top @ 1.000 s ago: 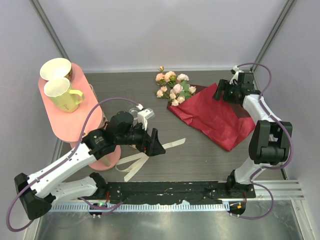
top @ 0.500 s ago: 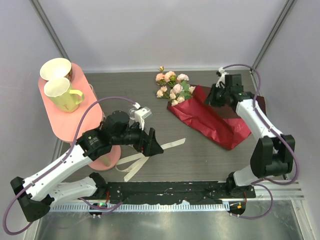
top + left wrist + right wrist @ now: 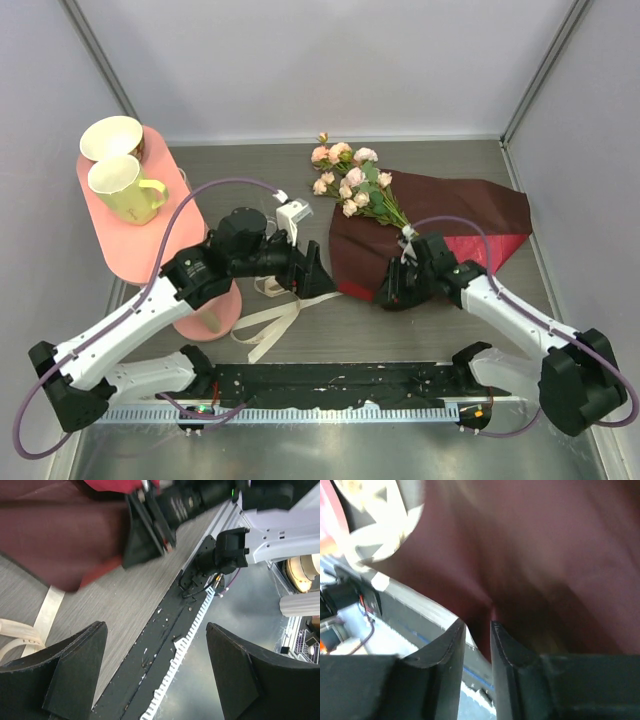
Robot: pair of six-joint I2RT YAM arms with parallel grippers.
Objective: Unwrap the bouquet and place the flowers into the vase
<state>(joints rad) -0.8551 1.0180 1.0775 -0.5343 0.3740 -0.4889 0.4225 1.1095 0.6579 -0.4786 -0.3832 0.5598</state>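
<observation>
Where pale walls (image 3: pixel 300 60) enclose it, the table (image 3: pixel 240 165) (woodgrain) holds flowers (image 3: pixel 350 180).

From table ctr in my top view: I've got the flowers (image 3: pixel 350 182) at 12, stems running back-to-front onto the paper (image 3: pixel 460 210), which spreads from 1 round to 4. Ribbon (image 3: pixel 268 322) on the table at 7. Tray (image 3: pixel 120 250) at 9–10, w/ a mug (image 3: pixel 122 190) on it and a cup (image 3: pixel 108 137) right behind. R gripper (image 3: pixel 388 296) at the paper's near-left edge; L gripper (image 3: pixel 318 285) btwn ribbon and paper
</observation>
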